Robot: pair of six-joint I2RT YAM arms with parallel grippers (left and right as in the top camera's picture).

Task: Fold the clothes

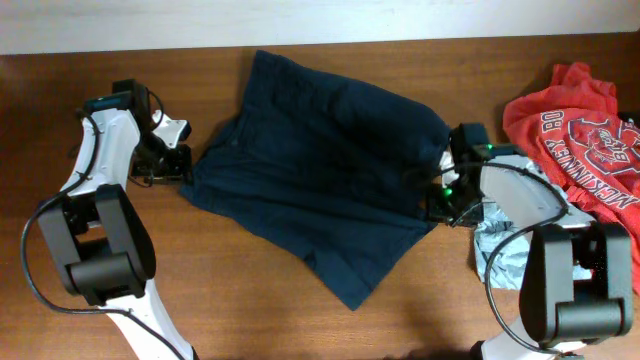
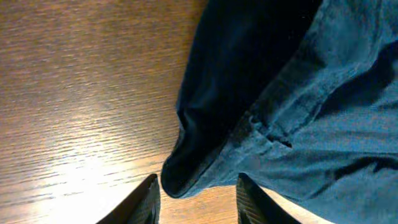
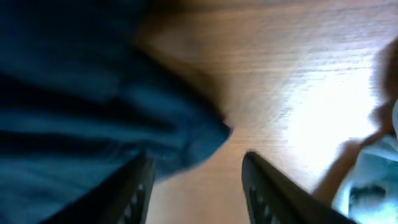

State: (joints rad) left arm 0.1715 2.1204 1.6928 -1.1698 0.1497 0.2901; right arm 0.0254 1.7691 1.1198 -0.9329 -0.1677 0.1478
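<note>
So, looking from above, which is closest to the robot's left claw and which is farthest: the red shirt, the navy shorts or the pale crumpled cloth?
1. Navy shorts: in the middle, their edge right beside the left claw.
2. Pale crumpled cloth: over on the right, toward the bottom of the view.
3. Red shirt: at the far right edge, farthest away.

Stock on your bench, by material:
- Clothes [image 1: 320, 170]: dark navy woven cloth, matt, softly creased; you can see stitched seams in the left wrist view.
- Table [image 1: 250, 300]: brown wood grain, smooth, satin sheen under glare.
- Red garment [image 1: 585, 140]: soft matt cloth with a white print.
- Pale grey cloth [image 1: 505, 255]: crumpled.
- Left arm [image 1: 98, 150], right arm [image 1: 520, 185]: smooth white shells and black parts, plastic by their look.
</note>
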